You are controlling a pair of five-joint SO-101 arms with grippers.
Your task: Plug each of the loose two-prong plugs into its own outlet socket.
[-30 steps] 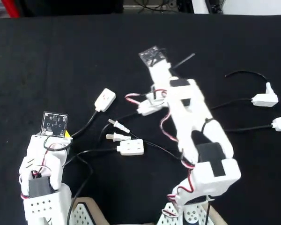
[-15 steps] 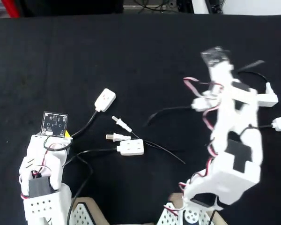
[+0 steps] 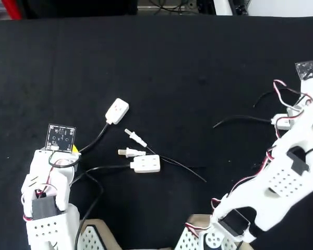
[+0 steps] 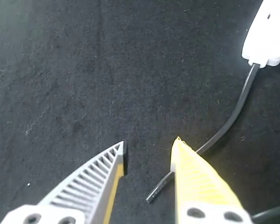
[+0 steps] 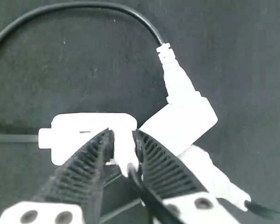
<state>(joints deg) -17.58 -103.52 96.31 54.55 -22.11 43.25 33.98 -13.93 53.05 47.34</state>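
Ribbed black right fingers (image 5: 88,163) clenched on smooth white plug (image 5: 124,156) — left fingers (image 4: 196,179) spread apart

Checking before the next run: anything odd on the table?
Nothing damaged. Two white two-prong plugs lie loose beside a white outlet socket. The right gripper is shut on a white plug against a cluster of white connectors.

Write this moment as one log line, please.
left gripper open above cloth | right gripper shut on white plug beside socket | centre socket unfilled
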